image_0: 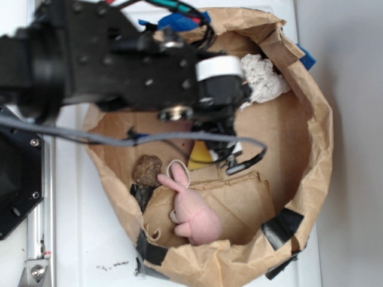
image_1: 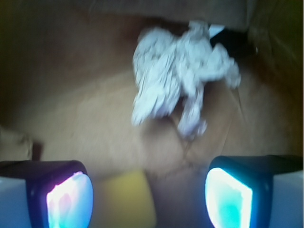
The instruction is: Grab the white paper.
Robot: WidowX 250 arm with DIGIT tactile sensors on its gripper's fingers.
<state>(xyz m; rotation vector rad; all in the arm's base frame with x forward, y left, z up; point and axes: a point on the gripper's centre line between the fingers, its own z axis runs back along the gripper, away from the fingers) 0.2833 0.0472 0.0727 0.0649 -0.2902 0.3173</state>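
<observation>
The gripper [image_1: 149, 199] is hovering with its fingers spread apart and empty, near the white paper [image_1: 178, 78], which is lying against the brown paper wall [image_1: 266, 52].

The black arm [image_0: 119, 60] is stretched out sideways. The gripper [image_1: 149, 194] is held wide open, with nothing between its fingers [image_1: 69, 199].
</observation>
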